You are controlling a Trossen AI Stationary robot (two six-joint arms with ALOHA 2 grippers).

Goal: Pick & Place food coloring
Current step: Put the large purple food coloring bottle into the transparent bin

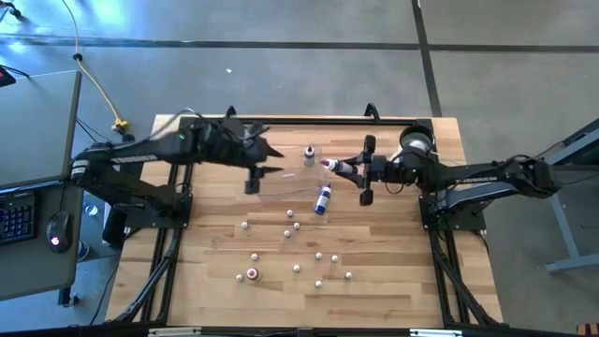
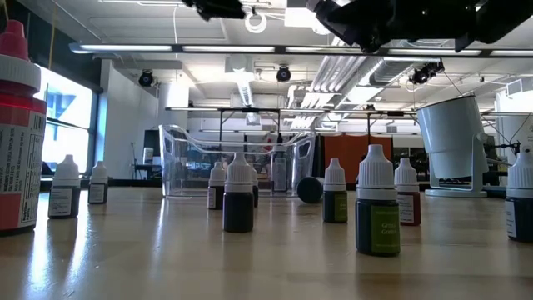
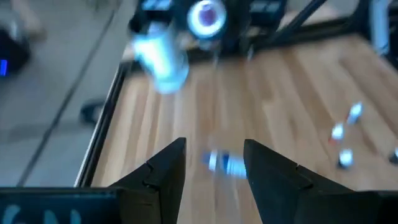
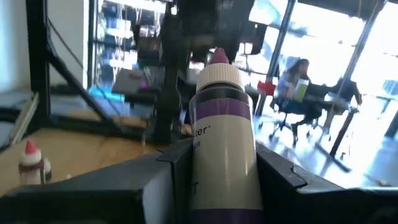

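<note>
A purple-labelled food coloring bottle sits clamped between the right gripper's two dark fingers, its whitish cap and pink tip pointing away from the wrist. In the high view this held bottle shows as a small pale shape with a reddish end, raised over the rear middle of the table, beside the clear plastic tray.

A second bottle with a blue label lies on its side on the wood just in front of the tray. Another small bottle stands upright at the tray. The remaining small bottles are scattered upright over the front half of the table, well apart from one another; one near the front left shows red. In the low view they appear as dark bottles with whitish caps, a green-labelled one among the nearest and a large red one at the edge of the picture.

The left gripper hovers over the tray's left side, its jaws parted with nothing between them; past its fingertips the lying blue bottle shows on the wood below.

A white round cup-like object stands at the rear right of the table, close to the right arm's wrist. Beyond the table, a person is seated at a desk in the room behind.
</note>
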